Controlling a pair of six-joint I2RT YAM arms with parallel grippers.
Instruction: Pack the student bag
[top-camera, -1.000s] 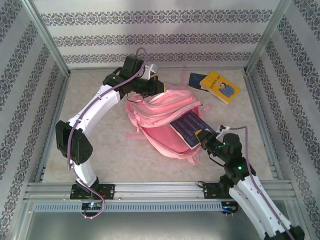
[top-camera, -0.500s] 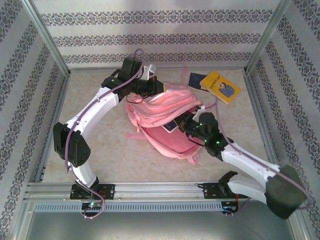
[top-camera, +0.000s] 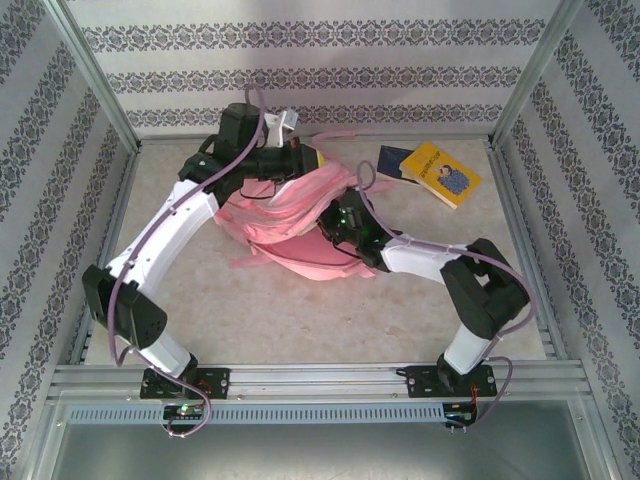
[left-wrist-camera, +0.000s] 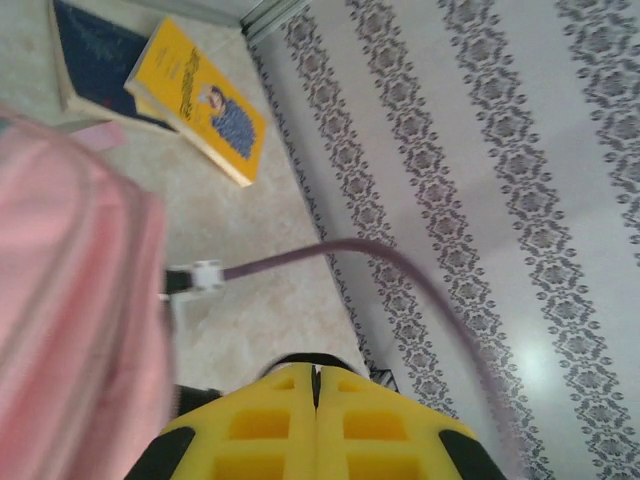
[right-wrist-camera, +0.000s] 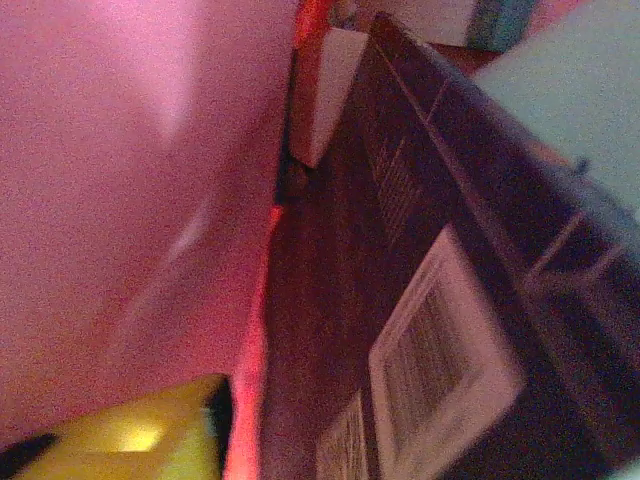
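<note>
Pink fabric has bunched up and slid toward the left and back of the surface (top-camera: 300, 320). The student bag (top-camera: 285, 212) lay flatter and nearer the middle a second ago, with a dark book resting across its mouth. That dark book (right-wrist-camera: 420, 300) now shows from the right wrist with pink cloth close around it, so it looks to have gone inside.

The right arm has swung in low from the side, and its right pincer (top-camera: 336, 221) is pushed into the opening. One yellow finger (right-wrist-camera: 150, 440) shows beside the book. The pincer is spread, not pinching the cover.

The left pincer (left-wrist-camera: 316, 385) is pressed together at the bag's far rim, though I cannot make out any cloth between the fingers.

A yellow book (top-camera: 441, 173) and a blue book (top-camera: 392, 160) lie at the far right, close beside the bag. Packing seems only partly done.
</note>
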